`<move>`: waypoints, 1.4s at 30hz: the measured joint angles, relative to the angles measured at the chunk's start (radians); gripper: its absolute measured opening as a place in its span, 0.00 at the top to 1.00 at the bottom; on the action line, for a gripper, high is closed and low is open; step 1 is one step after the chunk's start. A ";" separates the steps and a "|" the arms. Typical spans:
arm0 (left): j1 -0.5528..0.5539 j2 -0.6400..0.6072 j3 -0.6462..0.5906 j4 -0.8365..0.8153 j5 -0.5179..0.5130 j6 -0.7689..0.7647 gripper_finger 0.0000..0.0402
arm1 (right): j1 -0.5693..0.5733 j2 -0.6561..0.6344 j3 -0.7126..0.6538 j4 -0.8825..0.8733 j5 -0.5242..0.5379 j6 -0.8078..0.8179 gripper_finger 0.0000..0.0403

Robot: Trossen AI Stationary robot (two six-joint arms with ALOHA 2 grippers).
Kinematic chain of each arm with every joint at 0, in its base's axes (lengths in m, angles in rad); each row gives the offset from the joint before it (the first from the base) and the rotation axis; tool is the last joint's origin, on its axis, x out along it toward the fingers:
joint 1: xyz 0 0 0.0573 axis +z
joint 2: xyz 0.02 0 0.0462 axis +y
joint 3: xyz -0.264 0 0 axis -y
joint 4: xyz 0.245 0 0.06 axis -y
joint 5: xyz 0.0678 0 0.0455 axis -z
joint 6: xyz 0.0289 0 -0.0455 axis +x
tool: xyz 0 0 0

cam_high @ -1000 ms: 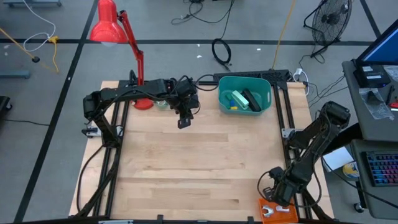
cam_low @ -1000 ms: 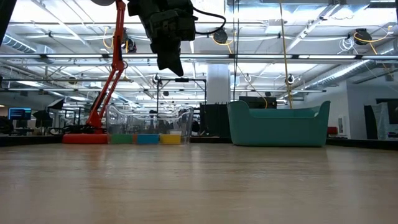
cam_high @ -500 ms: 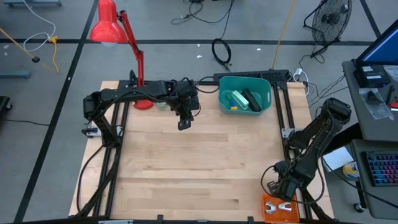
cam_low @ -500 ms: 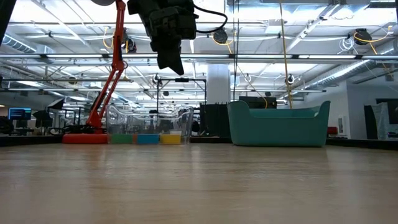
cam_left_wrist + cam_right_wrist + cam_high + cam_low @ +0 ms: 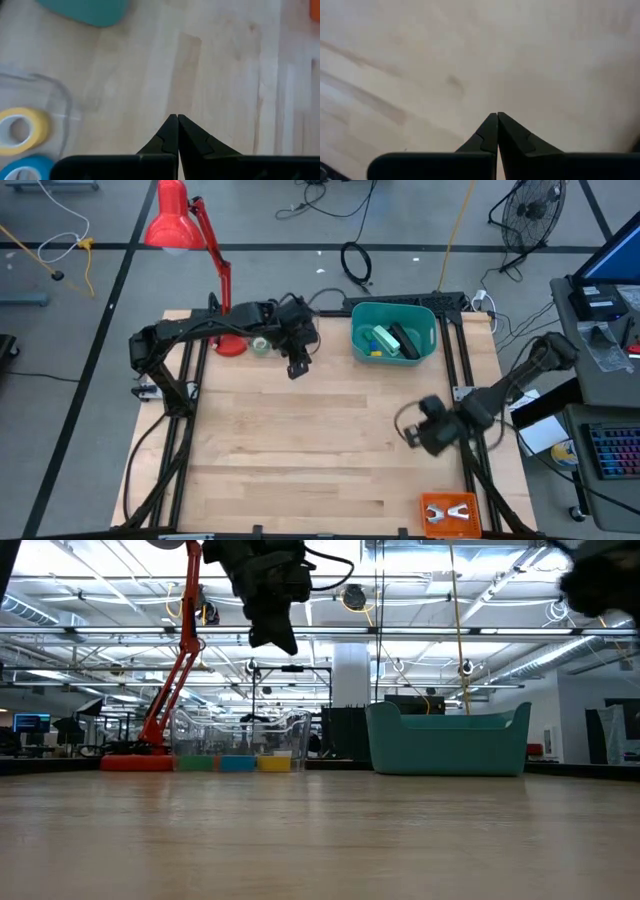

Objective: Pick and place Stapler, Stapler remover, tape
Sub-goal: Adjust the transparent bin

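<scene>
The left gripper [image 5: 297, 368] hangs above the far part of the wooden table [image 5: 300, 440], just right of a clear tray [image 5: 47, 107] that sits by the red lamp's base [image 5: 231, 346]. Its fingers are pressed tip to tip with nothing between them. In its wrist view two tape rolls lie inside that tray, a yellow roll [image 5: 20, 131] and a blue roll [image 5: 22, 170], so the arm appears parked beside its supply, ready to drop onto one.

The right gripper [image 5: 428, 426] is over the right side of the table, also fully closed and empty, with only bare wood under it.

The teal bin [image 5: 394, 332] stands at the far right. The black stapler [image 5: 404, 340] already lies in it beside green and blue items. An orange tray of metal tools [image 5: 449, 513] rests at the near right edge, which is probably the right arm's next target.
</scene>
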 joint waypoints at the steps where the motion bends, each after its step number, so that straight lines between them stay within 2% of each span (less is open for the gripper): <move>1: 0.015 -0.010 0.000 -0.002 0.003 -0.009 1.00 | -0.042 -0.015 0.000 0.003 0.018 -0.054 1.00; 8: 0.114 -0.073 0.000 -0.039 -0.022 -0.030 1.00 | -0.328 -0.054 0.000 0.062 0.100 -0.381 1.00; 13: 0.194 -0.110 0.000 -0.111 -0.083 -0.035 1.00 | -0.502 -0.052 0.000 0.272 0.165 -0.585 1.00; 18: 0.255 -0.114 -0.013 -0.163 0.020 -0.025 1.00 | -0.626 -0.045 0.000 0.413 0.166 -0.703 1.00; 21: 0.257 -0.115 -0.095 -0.173 0.030 -0.017 1.00 | -0.659 -0.044 0.000 0.465 0.167 -0.735 1.00; 26: 0.257 -0.113 -0.328 -0.159 0.006 0.017 1.00 | -0.669 -0.044 0.000 0.483 0.167 -0.755 1.00; 30: 0.257 -0.112 -0.506 -0.007 -0.040 0.025 1.00 | -0.669 -0.044 0.000 0.489 0.168 -0.754 1.00; 31: 0.256 -0.117 -0.534 0.023 -0.079 0.031 1.00 | -0.669 -0.044 0.000 0.489 0.168 -0.754 1.00; 36: 0.229 -0.114 -0.589 0.100 -0.250 0.103 1.00 | -0.669 -0.044 0.000 0.489 0.170 -0.754 1.00; 42: 0.217 -0.114 -0.589 0.137 -0.270 0.131 1.00 | -0.669 -0.044 0.000 0.491 0.171 -0.749 1.00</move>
